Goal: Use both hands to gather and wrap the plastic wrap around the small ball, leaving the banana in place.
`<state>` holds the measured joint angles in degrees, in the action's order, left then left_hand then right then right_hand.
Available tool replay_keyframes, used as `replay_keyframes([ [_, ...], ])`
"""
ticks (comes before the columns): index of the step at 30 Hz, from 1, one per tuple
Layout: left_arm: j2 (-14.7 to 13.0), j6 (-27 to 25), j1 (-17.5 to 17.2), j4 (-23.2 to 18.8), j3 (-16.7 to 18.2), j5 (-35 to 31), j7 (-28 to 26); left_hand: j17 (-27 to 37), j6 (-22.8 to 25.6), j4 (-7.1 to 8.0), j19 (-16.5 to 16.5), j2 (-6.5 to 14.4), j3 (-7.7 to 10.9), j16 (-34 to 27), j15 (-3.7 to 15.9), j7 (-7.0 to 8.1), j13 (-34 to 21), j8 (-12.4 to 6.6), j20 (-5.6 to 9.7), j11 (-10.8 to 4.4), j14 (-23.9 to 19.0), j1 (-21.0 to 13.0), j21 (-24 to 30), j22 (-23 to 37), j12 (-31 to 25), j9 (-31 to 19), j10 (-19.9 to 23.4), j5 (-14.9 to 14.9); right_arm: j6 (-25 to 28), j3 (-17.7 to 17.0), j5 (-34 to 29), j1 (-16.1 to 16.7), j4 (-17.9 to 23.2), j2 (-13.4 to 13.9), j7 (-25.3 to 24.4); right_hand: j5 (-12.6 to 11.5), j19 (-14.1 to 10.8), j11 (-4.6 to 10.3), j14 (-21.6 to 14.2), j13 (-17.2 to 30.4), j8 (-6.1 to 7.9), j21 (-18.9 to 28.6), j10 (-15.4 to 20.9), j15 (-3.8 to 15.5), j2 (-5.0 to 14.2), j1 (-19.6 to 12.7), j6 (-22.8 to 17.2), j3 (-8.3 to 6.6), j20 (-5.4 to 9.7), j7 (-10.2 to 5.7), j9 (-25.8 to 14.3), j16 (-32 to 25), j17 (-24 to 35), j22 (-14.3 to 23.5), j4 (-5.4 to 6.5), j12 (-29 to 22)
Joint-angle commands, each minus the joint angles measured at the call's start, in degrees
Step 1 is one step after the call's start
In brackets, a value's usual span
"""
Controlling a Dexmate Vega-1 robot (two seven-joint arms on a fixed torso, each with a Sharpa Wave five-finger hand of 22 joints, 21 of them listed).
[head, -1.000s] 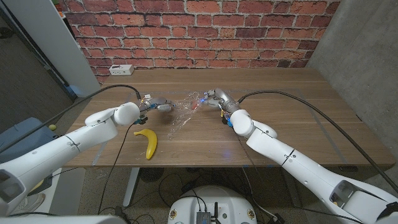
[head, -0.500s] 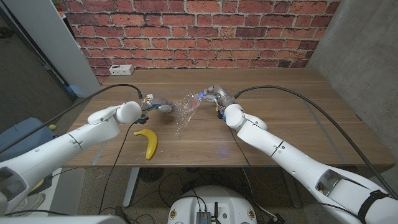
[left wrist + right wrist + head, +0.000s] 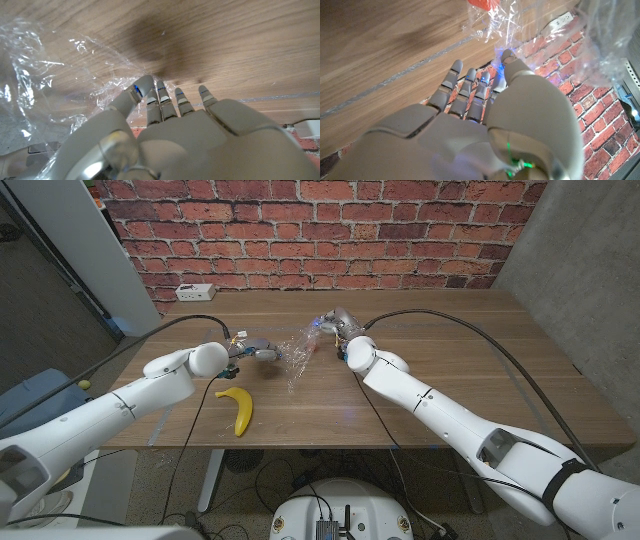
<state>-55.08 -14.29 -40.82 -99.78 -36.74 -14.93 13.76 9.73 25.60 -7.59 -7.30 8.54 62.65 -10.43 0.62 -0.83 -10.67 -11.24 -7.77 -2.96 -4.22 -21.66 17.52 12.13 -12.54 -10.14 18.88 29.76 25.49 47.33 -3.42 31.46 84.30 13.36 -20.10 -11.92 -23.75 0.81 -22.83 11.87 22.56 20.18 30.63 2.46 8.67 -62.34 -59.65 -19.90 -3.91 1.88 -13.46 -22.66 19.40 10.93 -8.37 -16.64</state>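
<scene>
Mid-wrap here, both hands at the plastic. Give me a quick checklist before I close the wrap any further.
1. Banana left in place, apart from the wrap: ok.
2. Left hand at the plastic wrap, fingers touching its edge: ok; a firm hold: cannot tell.
3. Right hand at the wrap's other side: ok; whether it holds the film: cannot tell.
4. Small ball under the film, red showing through: ok.
5. Ball fully enclosed: not ok, wrap trails loose over the table.

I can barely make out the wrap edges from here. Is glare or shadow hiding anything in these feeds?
Head view: even light, the plastic wrap shows only as faint glints. Left wrist view: a dark shadow on the table beyond the left hand; the wrap's creases read clearly. Right wrist view: bright highlights on the wrap, the right hand close and slightly soft.
</scene>
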Motion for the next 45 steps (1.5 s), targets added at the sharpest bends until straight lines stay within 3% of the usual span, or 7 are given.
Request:
replay_keyframes([
  [1, 0.6, -0.4, 1.3, 1.4, -0.8, 0.7, 1.6, 0.1, 0.5, -0.06, -0.4, -0.2, 0.47, -0.6, -0.01, -0.43, -0.1, -0.31, 0.12, 0.08, -0.8, 0.5, 0.1, 0.3, -0.6, 0.0, 0.7, 0.3, -2.9, 1.7, 1.0, -5.3, -10.7, -6.5, -4.1, -0.2, -0.6, 0.08, -1.0, 0.2, 0.31, 0.3, 0.6, 2.71, 0.05, 0.6, -1.4, -0.60, -0.33, 1.51, -0.3, 0.0, 0.0, 0.1, -0.01, 0.2],
  [15, 0.9, 0.8, 2.0, 2.6, -1.1, 1.1, 1.3, 0.1, 1.0, 0.20, 0.1, -0.4, 0.81, -0.5, 0.00, -0.47, -0.1, 0.04, -0.24, 0.56, -1.7, 1.1, 0.4, 0.3, -0.4, 0.0, 1.2, 0.4, 0.2, 10.3, -5.9, -13.7, -28.5, -15.3, -9.3, 0.0, -2.2, 0.53, -3.2, 0.3, -0.86, 1.2, 1.6, 2.46, 0.17, 2.0, 1.7, -0.93, -0.27, -0.14, 0.2, -0.8, 0.7, 0.2, 0.59, 0.4],
  [24, 0.0, 0.3, 0.7, 1.7, -0.2, 1.8, 0.0, 0.1, 0.9, 0.31, 0.2, -0.5, 0.86, -0.4, -0.03, -0.45, -0.1, 0.22, -0.28, 0.43, -1.8, 1.4, 0.5, 0.4, -0.2, 0.0, 1.1, 0.4, -6.6, 15.1, -7.5, -21.8, -55.3, -27.2, -12.5, 0.2, -3.1, 1.43, -4.7, 0.3, -1.40, 1.6, 2.2, 3.61, 0.17, 2.2, 2.5, -0.95, -0.16, -0.91, 0.6, -1.6, 1.2, 0.2, 0.48, 0.5],
  [27, -0.4, 0.0, 0.1, 1.2, 0.2, 2.0, -0.5, 0.1, 0.9, 0.34, 0.3, -0.6, 0.89, -0.3, -0.05, -0.43, -0.1, 0.30, -0.31, 0.35, -1.8, 1.5, 0.6, 0.4, -0.1, -0.1, 1.0, 0.4, -9.6, 15.4, -5.6, -23.9, -61.7, -30.0, -11.0, 0.3, -3.6, 1.03, -5.1, 0.4, -3.59, 2.0, 1.7, 3.26, -0.26, 3.6, 6.9, -0.82, -0.56, -2.64, 1.0, -1.4, 1.2, 0.2, 0.93, 1.1],
  [34, -1.1, -0.1, -0.9, 0.6, 1.1, 2.7, -1.7, 0.1, 0.4, 0.43, 0.4, -0.6, 0.96, -0.3, 0.00, -0.47, -0.1, 0.57, -0.32, 0.46, -1.8, 1.7, 0.7, 0.4, 0.1, -0.1, 0.7, 0.4, -10.0, 16.9, -2.2, -25.0, -63.0, -30.4, -8.7, 1.8, -4.0, -1.84, -6.2, 1.6, -11.36, 2.6, -2.7, 1.36, -4.94, 13.9, 23.4, 4.64, -3.07, -2.46, 1.6, -1.9, 3.0, 0.3, 3.38, 3.1],
  [42, -1.4, 0.7, -1.7, 0.3, 2.0, 3.5, -3.0, 0.1, -0.5, 0.53, 0.4, -0.6, 1.04, -0.1, -0.12, -0.45, -0.1, 0.92, -0.30, 1.08, -1.8, 1.9, 0.8, 0.4, 0.5, -0.1, 0.0, 0.4, -6.2, 25.9, -4.2, -27.1, -63.4, -30.1, 0.3, 0.9, -1.3, -1.22, -0.6, 2.9, -12.33, 1.5, -9.7, 1.28, -7.38, 13.9, 31.8, 6.43, -4.09, -4.00, 1.3, -0.5, 4.7, 0.2, 1.36, 4.5],
  [45, -1.6, 1.0, -2.4, -0.1, 2.7, 4.1, -4.1, 0.1, -1.6, 0.59, 0.4, -0.7, 1.04, 0.0, -0.31, -0.14, -0.1, 1.22, -0.28, 1.43, -1.7, 2.1, 0.8, 0.4, 0.8, -0.1, -0.7, 0.3, -4.7, 27.0, -3.6, -26.5, -61.1, -28.8, 0.3, 0.7, -0.6, -1.13, -0.2, 3.1, -12.10, 1.2, -10.6, 1.42, -8.11, 15.3, 32.6, 7.37, -4.26, -4.17, 1.2, -0.3, 4.9, 0.2, 1.87, 4.5],
])
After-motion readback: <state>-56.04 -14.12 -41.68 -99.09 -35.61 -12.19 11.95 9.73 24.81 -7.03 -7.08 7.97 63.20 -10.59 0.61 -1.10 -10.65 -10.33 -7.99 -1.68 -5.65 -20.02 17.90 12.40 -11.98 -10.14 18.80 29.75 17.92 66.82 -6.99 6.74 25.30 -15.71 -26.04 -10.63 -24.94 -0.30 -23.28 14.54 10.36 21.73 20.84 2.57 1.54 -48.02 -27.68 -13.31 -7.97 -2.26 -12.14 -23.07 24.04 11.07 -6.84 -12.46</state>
